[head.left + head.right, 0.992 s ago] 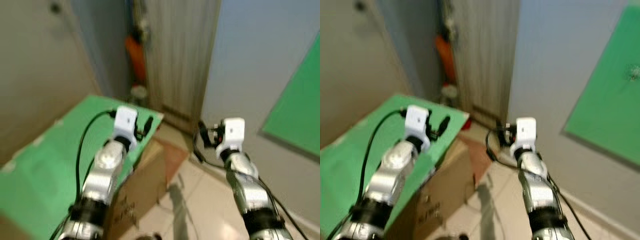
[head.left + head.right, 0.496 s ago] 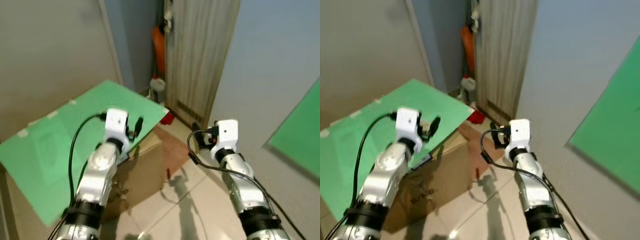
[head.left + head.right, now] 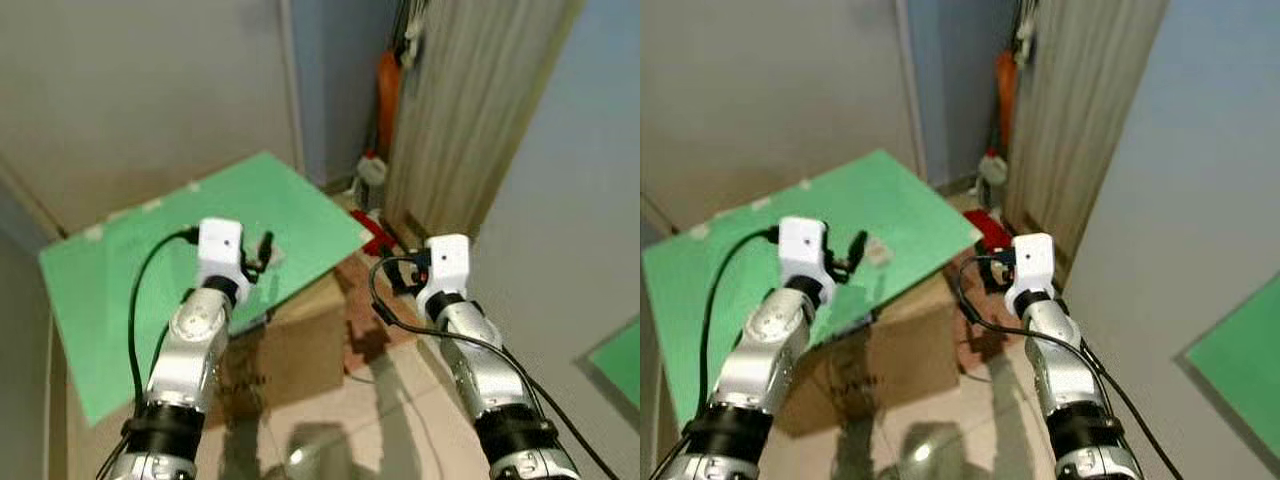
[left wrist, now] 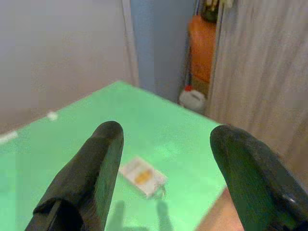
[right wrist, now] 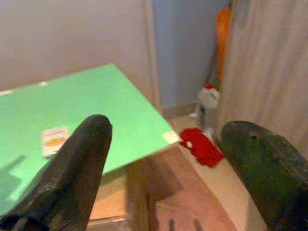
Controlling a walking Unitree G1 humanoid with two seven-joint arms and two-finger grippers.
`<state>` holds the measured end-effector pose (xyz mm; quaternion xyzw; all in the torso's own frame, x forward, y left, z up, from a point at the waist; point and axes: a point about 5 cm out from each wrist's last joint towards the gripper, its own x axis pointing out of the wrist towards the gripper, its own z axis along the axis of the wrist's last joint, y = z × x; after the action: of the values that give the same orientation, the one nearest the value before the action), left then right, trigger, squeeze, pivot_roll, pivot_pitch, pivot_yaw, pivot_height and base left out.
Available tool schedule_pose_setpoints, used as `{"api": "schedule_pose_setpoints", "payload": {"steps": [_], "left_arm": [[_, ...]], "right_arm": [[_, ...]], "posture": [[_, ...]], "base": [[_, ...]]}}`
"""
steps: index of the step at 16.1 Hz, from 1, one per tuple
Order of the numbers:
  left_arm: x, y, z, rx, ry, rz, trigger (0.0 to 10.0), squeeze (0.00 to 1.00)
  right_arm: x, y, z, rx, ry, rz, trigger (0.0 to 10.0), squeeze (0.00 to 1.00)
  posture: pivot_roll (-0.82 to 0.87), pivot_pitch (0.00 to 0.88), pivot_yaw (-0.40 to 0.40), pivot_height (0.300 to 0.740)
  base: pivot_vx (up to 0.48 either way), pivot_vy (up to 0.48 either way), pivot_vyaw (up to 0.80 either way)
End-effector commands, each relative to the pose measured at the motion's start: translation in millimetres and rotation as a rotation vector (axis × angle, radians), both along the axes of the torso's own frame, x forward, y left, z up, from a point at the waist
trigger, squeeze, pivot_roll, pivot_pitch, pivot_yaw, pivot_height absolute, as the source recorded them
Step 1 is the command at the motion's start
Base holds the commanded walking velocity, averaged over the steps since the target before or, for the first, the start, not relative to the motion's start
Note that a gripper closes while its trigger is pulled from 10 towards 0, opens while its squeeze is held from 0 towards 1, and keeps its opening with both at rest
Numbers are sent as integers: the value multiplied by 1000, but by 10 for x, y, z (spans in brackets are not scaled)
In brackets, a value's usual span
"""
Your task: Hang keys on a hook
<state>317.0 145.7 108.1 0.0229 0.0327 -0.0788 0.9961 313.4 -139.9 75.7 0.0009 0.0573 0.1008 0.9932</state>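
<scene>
camera has swung left; a small card (image 4: pixel 143 176) now shows on the green board (image 3: pixel 150 260)

Left tool (image 4: pixel 163 178) fingers spread wide, white-and-orange card (image 4: pixel 143 176) on green surface (image 4: pixel 72 139), white jug (image 4: pixel 192 100) beyond

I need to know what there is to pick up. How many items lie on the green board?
1: a small white card with an orange mark, lying flat on the green board ahead of the left gripper. Keys may adjoin it; too blurred to tell.

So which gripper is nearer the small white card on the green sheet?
The left. The left gripper hangs over the green sheet right by the white card, fingers open. The right gripper is off the sheet's edge, over the floor, also open.
</scene>
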Motion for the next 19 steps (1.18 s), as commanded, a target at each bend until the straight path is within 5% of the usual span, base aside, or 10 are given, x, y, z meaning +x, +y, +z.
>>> {"api": "schedule_pose_setpoints", "payload": {"steps": [1, 2, 9, 10, 19], "left_arm": [[-5, -54, 14, 22, -12, -3, 10000, 647], [-10, -35, 16, 27, -20, 4, 10000, 1000], [44, 29, -16, 89, 7, 55, 10000, 1000], [52, 13, -9, 71, 9, 46, 10000, 0], [72, 24, 8, 69, -2, 80, 10000, 0]], "right_arm": [[-10, -81, -46, -12, 28, -28, 10000, 0], [-9, -67, -36, 2, 20, -21, 10000, 0], [6, -62, -30, 5, 18, -24, 10000, 0], [8, -62, -26, 5, 16, -22, 10000, 0], [0, -36, -34, 3, 16, 5, 10000, 0]], "posture": [[14, 0, 55, 740], [15, 0, 54, 740], [10, 0, 59, 740], [10, 0, 59, 740], [8, 0, 58, 740]], "base": [[0, 0, 0], [0, 0, 0], [0, 0, 0], [0, 0, 0], [355, 115, 0]]}}
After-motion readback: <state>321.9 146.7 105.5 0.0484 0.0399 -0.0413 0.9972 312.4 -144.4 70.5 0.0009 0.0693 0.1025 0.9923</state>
